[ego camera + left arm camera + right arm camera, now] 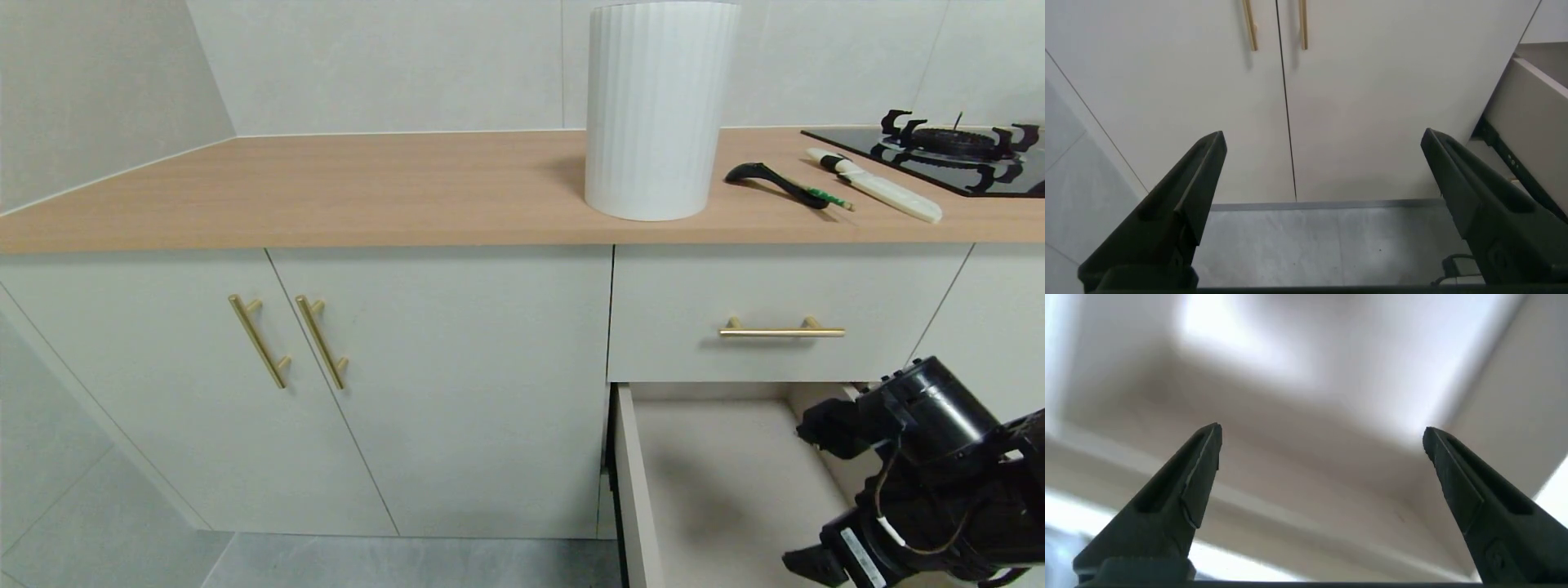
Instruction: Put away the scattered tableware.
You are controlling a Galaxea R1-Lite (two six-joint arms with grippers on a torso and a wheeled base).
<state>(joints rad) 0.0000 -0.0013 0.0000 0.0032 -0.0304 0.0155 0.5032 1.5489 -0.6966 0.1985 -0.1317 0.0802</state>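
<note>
Hard bits first: the tall white ribbed container (657, 106) is cut off at the top, the stove (955, 147) runs off the right edge, and the open drawer (633, 482) drops out of the bottom of the head view, with the right arm (939, 482) covering its right side. The right wrist view is a blur past the fingers, but the right tool (1321, 433) is clearly spread wide, holding nothing. The left tool (1323, 139) is spread too, nothing in it, facing the foot of the 2 cabinet doors (1372, 98) and the floor (1331, 245).

Tableware sits on the bench (367, 188) between container and stove: 1 black spoon (771, 178), 1 white knife (878, 186), and green-banded chopsticks (829, 197) touching the spoon's handle. Can't tell if that's 1 stick or 2. There are 3 gold handles (781, 331): 2 on the doors, 1 on the closed drawer (735, 286).
</note>
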